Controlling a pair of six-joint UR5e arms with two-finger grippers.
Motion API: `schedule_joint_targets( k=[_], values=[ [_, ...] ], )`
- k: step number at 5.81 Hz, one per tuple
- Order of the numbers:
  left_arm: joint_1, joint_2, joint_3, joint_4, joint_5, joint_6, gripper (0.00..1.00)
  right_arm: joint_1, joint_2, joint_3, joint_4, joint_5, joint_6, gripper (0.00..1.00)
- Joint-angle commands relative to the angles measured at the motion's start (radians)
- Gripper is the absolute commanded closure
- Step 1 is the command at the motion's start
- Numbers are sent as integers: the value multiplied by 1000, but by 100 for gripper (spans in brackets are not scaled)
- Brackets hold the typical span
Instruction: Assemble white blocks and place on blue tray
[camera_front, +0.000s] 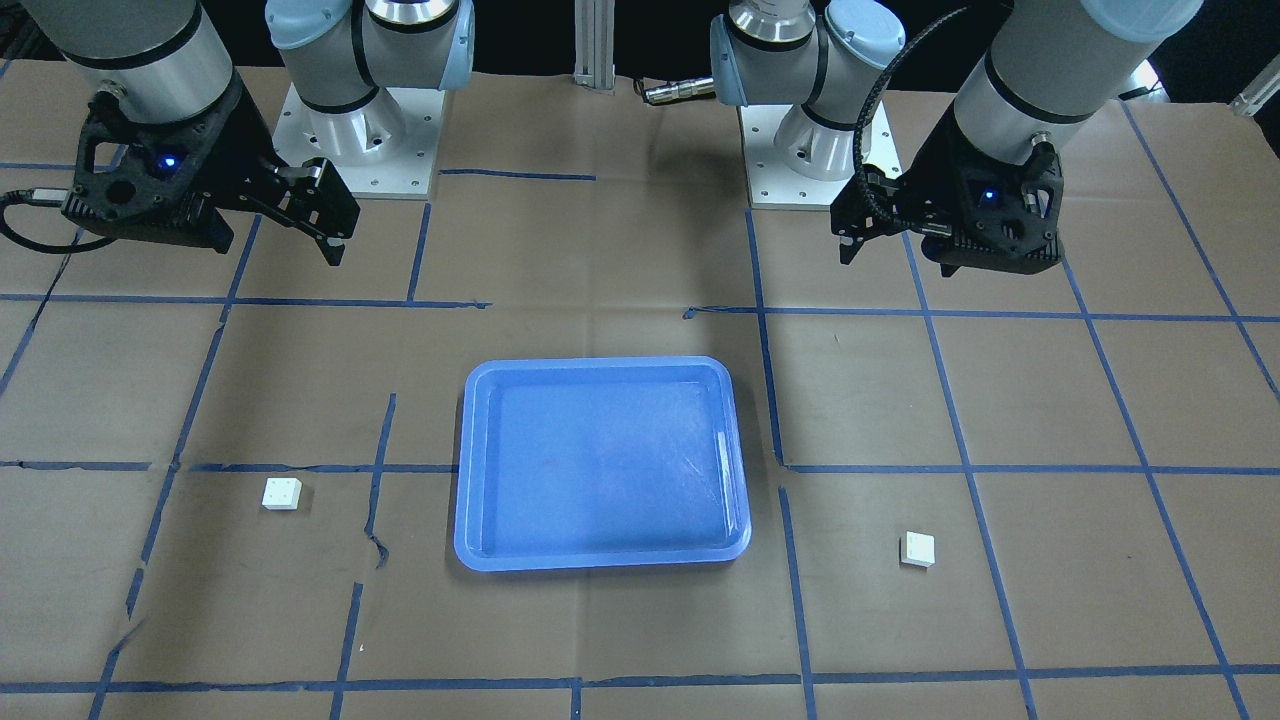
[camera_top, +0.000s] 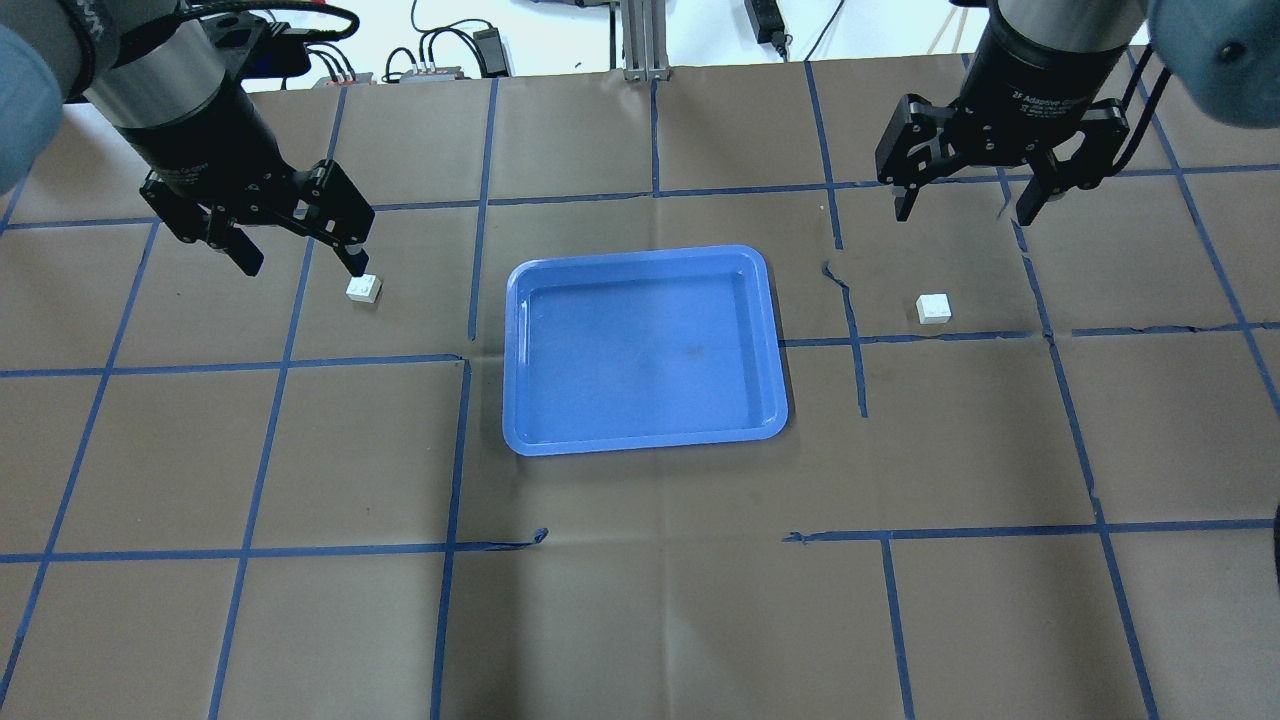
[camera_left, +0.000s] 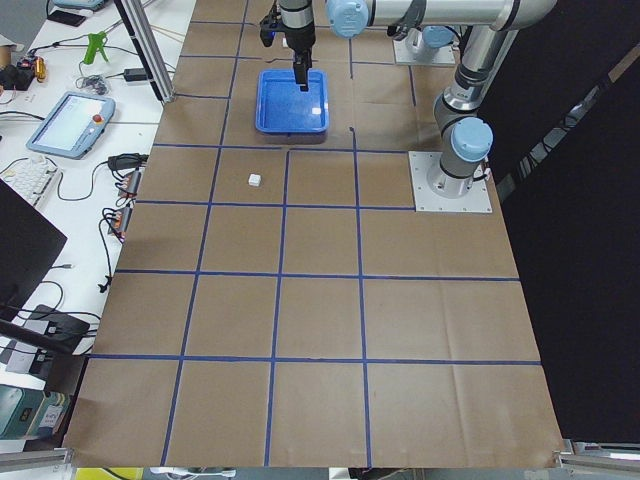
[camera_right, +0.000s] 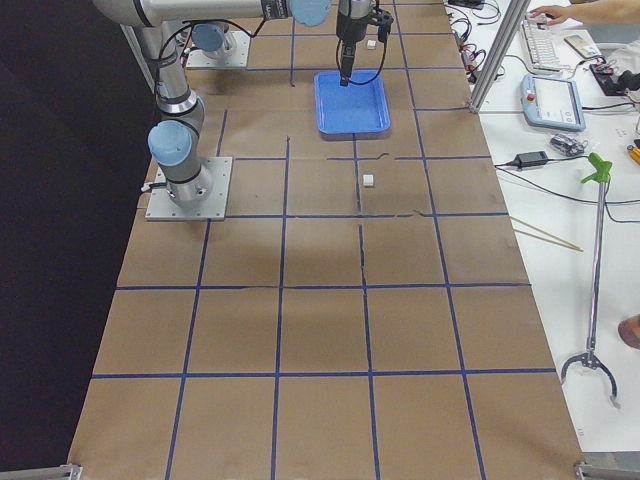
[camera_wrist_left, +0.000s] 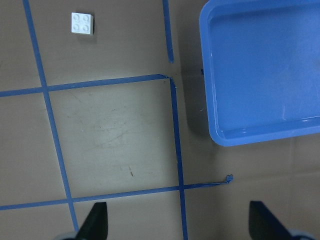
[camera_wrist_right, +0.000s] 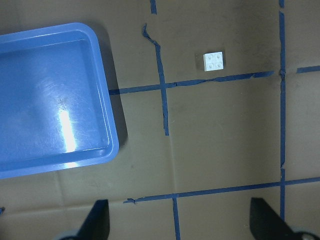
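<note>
- left pincer (camera_top: 303, 262), jaws spread, hangs above the table (camera_top: 640, 620); one white block (camera_top: 364, 289) lies ahead of it.
- right pincer (camera_top: 967, 212) likewise gapes; the other white block (camera_top: 934, 309) lies ahead of it.
- blue tray (camera_top: 645, 445) sits farther off, between both pincers.

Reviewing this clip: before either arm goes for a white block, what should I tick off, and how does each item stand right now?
1. Left gripper open and empty: ok.
2. Right gripper open and empty: ok.
3. Left-side white block studs up, lying free on the paper: ok.
4. Right-side white block studs up, lying free on the paper: ok.
5. Blue tray holds nothing: ok.
6. Blocks assembled: not ok; they lie apart, one on each side of the tray.
</note>
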Motion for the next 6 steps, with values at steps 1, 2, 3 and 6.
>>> schedule_joint_targets(
  k=[1, 2, 3, 6],
  values=[
    [3, 2, 2, 2, -5, 0, 1, 0, 0, 2, 1, 0, 0, 0],
    [9, 10, -10, -7, 7, 4, 1, 0, 0, 0, 1, 0, 0, 0],
    [49, 7, 0, -4, 44, -3, 1, 0, 0, 2, 1, 0, 0, 0],
    [105, -63, -29, 75, 35, -5, 1, 0, 0, 2, 1, 0, -23, 0]
  ],
)
